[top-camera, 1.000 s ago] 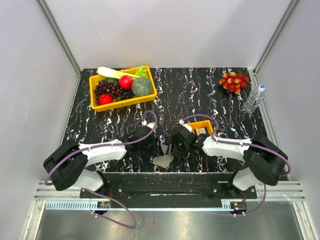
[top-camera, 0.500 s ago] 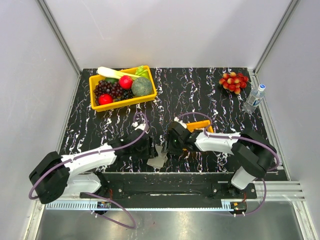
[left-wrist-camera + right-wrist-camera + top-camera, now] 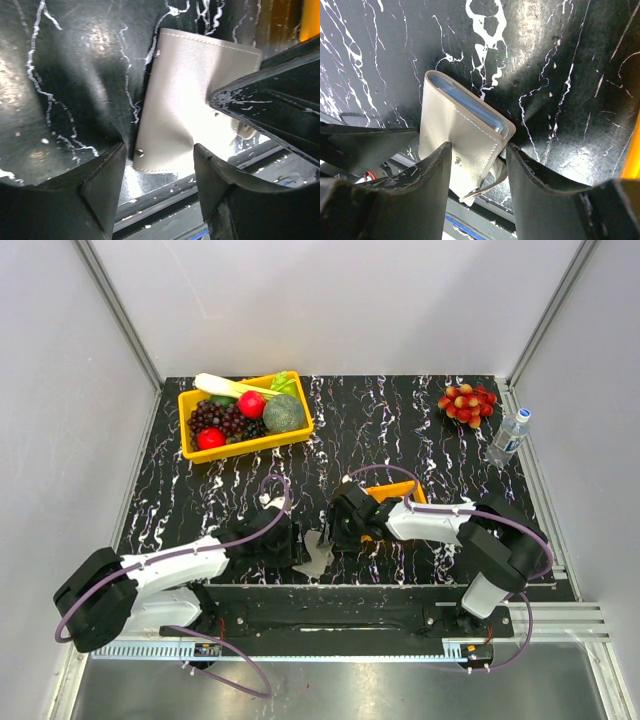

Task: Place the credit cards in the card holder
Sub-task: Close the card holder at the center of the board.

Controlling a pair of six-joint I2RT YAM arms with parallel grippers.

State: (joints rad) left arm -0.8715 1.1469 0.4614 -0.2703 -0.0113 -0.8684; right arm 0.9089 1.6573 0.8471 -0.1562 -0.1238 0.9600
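Note:
The card holder (image 3: 314, 554) is a taupe-grey folded wallet lying at the table's front edge. It also shows in the left wrist view (image 3: 192, 95) and in the right wrist view (image 3: 455, 127), where a blue-grey inner edge shows. My left gripper (image 3: 294, 544) is open, and the wallet's near edge lies between its fingers (image 3: 157, 150). My right gripper (image 3: 336, 532) is open and straddles the wallet's folded corner from the other side (image 3: 477, 147). Its black finger (image 3: 270, 105) lies over the wallet. The credit cards are hidden.
A small orange tray (image 3: 396, 489) sits behind the right gripper, mostly hidden by the arm. A yellow bin (image 3: 190, 425) of fruit and vegetables is at the back left. Grapes (image 3: 467, 402) and a water bottle (image 3: 509, 436) are at the back right. A metal rail runs below the table edge.
Both grippers and the card holder have shifted left along the front edge. The left arm has drawn back and lowered, and the right arm has reached further left over the tray.

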